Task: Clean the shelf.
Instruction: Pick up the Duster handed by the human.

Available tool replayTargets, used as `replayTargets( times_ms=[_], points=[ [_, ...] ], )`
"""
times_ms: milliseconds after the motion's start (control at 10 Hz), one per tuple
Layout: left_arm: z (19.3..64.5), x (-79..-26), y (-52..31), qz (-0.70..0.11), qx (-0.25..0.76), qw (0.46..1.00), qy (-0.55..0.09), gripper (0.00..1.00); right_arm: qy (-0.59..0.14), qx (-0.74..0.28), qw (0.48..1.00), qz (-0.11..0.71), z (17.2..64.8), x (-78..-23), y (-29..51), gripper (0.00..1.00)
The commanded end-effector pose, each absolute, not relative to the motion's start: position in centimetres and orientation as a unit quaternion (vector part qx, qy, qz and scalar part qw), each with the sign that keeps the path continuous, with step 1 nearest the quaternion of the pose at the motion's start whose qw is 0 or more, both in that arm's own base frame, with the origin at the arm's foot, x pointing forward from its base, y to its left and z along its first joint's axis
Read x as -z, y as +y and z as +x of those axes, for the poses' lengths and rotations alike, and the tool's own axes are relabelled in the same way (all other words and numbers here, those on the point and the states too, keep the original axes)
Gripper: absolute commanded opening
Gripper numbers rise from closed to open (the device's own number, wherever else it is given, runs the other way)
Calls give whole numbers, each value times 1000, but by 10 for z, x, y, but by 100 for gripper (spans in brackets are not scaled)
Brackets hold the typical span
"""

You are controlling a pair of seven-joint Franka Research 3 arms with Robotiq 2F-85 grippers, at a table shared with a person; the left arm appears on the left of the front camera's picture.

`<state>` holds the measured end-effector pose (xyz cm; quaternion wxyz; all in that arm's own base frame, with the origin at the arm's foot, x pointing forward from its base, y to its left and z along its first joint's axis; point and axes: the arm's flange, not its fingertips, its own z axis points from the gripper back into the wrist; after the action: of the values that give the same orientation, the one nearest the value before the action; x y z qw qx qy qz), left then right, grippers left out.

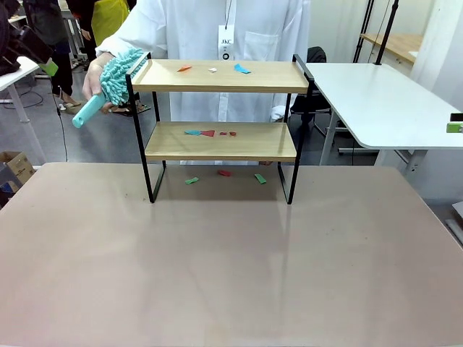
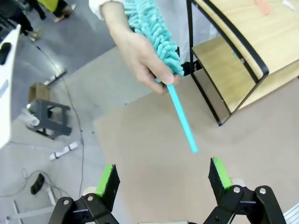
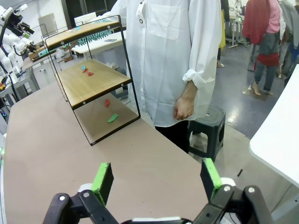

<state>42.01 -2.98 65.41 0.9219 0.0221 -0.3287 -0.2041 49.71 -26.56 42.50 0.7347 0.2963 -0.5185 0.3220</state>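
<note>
Two-tier shelf, pale wood, thin black frame; fluffy teal duster

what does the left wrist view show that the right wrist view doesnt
Left wrist: a person's hand holding a teal duster, its handle pointing toward the open left tool. Right wrist: the person's other hand hanging empty, red and green scraps under the shelf, a black stool, the open right tool. Both: the shelf on the tan table.
</note>
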Motion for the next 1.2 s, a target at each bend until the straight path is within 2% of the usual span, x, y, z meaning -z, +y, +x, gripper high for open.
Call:
replayTargets(
  times_ms=[0, 100, 400, 900, 1100],
  points=[
    [422, -650, -30, 18, 200, 923, -327, 100, -520, -324, 733, 295, 497, -427, -264, 100],
    [419, -638, -46, 47, 195, 923, -328, 100, -520, -324, 733, 295, 497, -427, -264, 100],
    [435, -619, -73, 67, 174, 919, -347, 100, -520, -324, 733, 295, 497, -427, -264, 100],
    [454, -567, -88, 68, 148, 926, -341, 100, -520, -324, 733, 295, 497, -427, -264, 100],
    [458, -549, -90, 59, 151, 933, -321, 100, -520, -324, 733, 295, 497, -427, -264, 100]
  ],
)
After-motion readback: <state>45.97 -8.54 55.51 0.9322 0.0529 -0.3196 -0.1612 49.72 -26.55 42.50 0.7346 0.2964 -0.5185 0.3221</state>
